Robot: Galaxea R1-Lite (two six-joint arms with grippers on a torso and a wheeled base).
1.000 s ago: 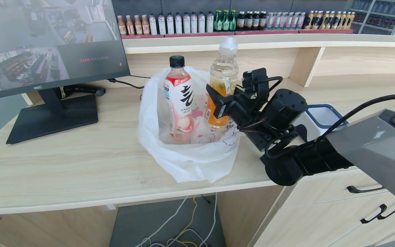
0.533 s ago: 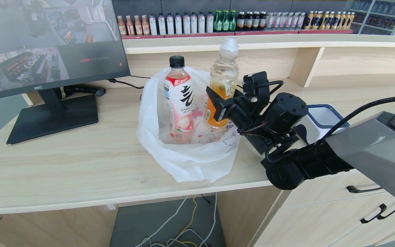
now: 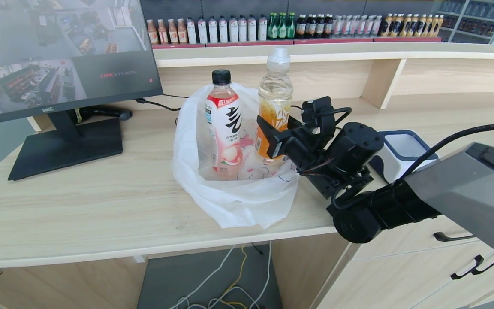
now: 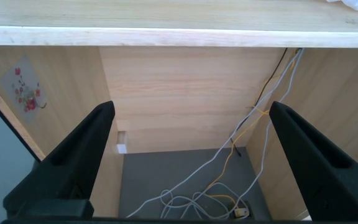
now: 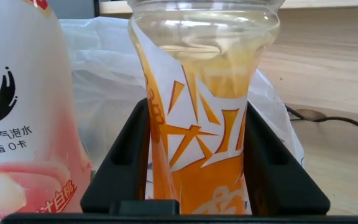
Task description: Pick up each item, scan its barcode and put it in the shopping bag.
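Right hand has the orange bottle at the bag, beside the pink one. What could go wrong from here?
1. The orange bottle, clamped in the right hand, is close beside the pink bottle; releasing or pulling back could knock either tall bottle over.
2. The shopping bag is limp and crumpled, probably poor footing.
3. A finger might snag the bag's rim and drag it toward the front edge of the counter.

The orange bottle is glossy clear plastic, the shopping bag thin crinkled plastic, the counter matt wood-grain.
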